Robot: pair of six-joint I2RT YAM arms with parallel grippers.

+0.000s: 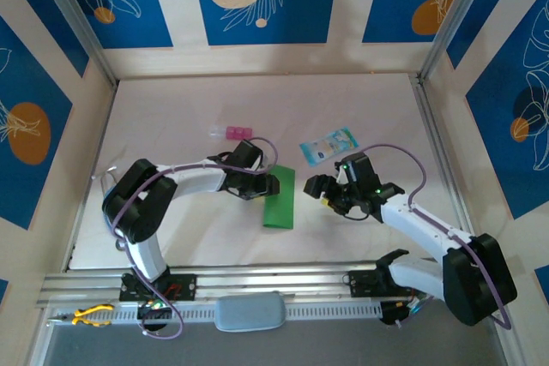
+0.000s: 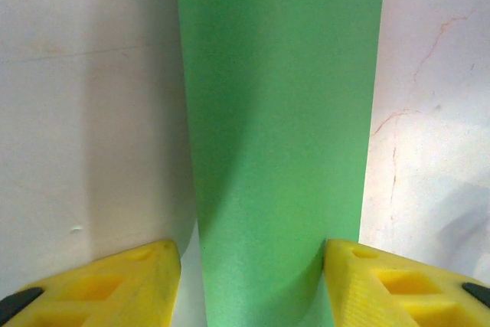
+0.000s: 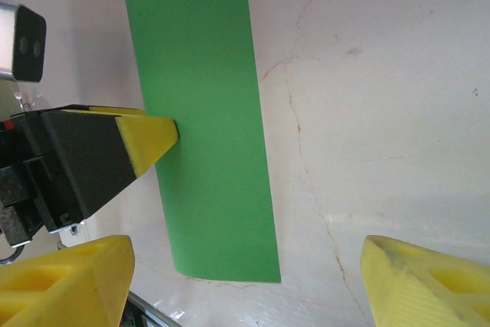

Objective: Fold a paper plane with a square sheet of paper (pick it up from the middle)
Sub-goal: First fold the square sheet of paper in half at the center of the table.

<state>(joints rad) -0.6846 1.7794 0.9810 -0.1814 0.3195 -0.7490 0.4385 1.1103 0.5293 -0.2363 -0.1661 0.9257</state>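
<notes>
The square sheet of paper (image 1: 279, 199) is bright green and doubled over into a narrow upright strip on the table's middle. Its left long side (image 3: 164, 212) curves up off the table. My left gripper (image 1: 266, 184) is at the strip's upper left edge, open. In the left wrist view its yellow fingers (image 2: 130, 281) stand on either side of the green paper (image 2: 279, 112); the right one touches the edge, the left one stands clear. My right gripper (image 1: 319, 188) hangs just right of the strip, open wide, nothing between its fingers (image 3: 417, 281). No paper plane shape shows.
A pale blue printed packet (image 1: 327, 146) lies behind the right gripper. A small pink block (image 1: 232, 132) sits further back, left of centre. An aluminium rail (image 1: 257, 280) runs along the near edge, with yellow-handled pliers (image 1: 90, 315) at its left end.
</notes>
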